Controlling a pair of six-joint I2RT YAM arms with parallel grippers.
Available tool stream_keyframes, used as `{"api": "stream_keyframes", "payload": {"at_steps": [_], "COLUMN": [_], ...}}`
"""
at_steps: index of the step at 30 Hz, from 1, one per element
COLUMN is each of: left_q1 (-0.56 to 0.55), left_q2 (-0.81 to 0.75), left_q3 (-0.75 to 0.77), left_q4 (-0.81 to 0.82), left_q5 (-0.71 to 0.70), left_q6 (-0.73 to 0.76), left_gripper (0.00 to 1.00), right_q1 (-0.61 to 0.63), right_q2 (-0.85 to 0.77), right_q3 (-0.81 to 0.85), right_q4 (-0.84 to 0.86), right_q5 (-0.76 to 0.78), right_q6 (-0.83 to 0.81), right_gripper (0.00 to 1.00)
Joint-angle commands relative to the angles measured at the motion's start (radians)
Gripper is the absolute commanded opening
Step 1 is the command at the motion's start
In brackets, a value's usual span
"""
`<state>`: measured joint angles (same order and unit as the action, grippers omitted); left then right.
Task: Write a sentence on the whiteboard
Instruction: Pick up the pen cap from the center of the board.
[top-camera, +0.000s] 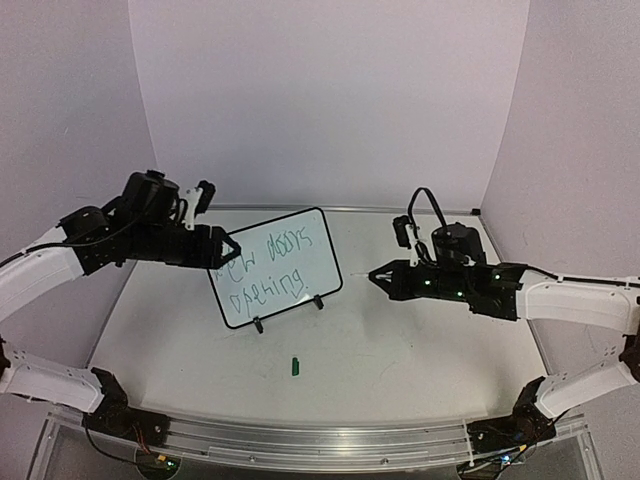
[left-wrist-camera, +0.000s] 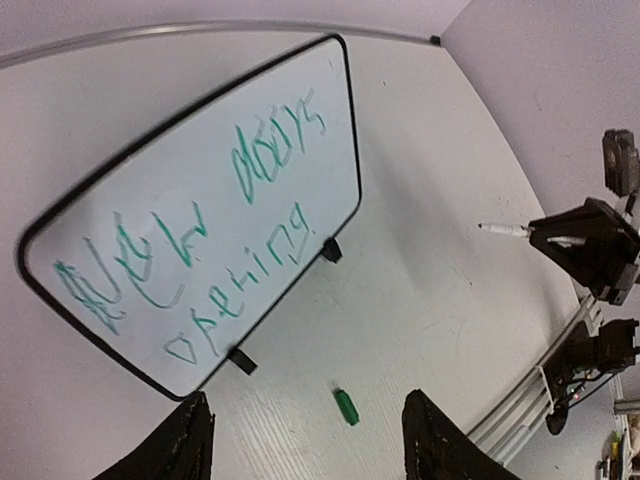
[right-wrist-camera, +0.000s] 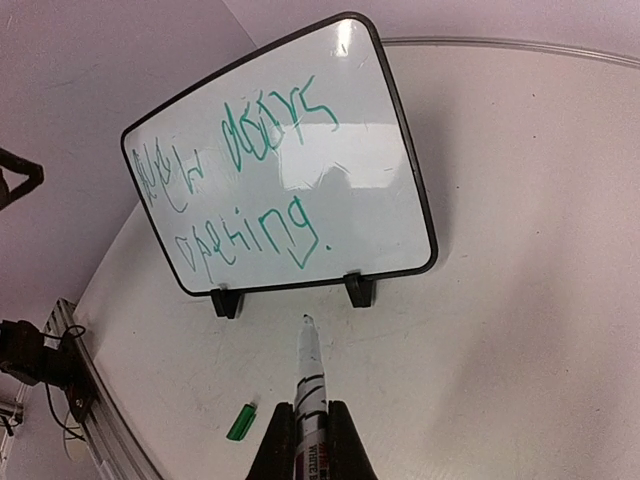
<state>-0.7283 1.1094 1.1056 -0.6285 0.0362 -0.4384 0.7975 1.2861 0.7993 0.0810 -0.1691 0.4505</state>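
The whiteboard (top-camera: 300, 262) stands tilted on its two black feet in the middle of the table. The sentence (right-wrist-camera: 250, 175), in green marker, fills two lines across it. My left gripper (top-camera: 226, 250) hovers at the board's left edge, and the left wrist view shows its fingers (left-wrist-camera: 190, 440) open with nothing between them. My right gripper (right-wrist-camera: 310, 425) is shut on a white marker (right-wrist-camera: 309, 365). The marker's tip points at the board from its right and stays clear of it. The marker's green cap (top-camera: 296, 366) lies loose on the table in front of the board.
An aluminium rail (top-camera: 320, 440) runs along the near table edge between the arm bases. Pale walls close in the table at the back and both sides. The right arm (left-wrist-camera: 590, 245) shows at the right of the left wrist view.
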Motion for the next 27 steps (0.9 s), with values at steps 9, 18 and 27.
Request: {"api": "stream_keyframes", "payload": {"at_steps": [9,18,27], "left_q1": [-0.283,-0.314,-0.339], "left_q2": [0.274,0.435,0.573], "left_q3": [-0.095,-0.147,-0.152], "left_q4": [0.191,0.275,0.332], "left_q5": [0.014,0.145,0.237], "left_q6": [-0.337,-0.398,-0.434], "left_gripper": [0.61,0.46,0.34], "right_q1": [0.005,0.006,0.009], "right_q2": [-0.022,0.006,0.024], "right_q3": [-0.037,-0.046,-0.062], "right_q4": [-0.010,-0.005,0.026], "right_q5": [0.035,0.029,0.041], "right_q6": [0.065,0.085,0.102], "right_gripper": [0.00,0.00,0.00]}}
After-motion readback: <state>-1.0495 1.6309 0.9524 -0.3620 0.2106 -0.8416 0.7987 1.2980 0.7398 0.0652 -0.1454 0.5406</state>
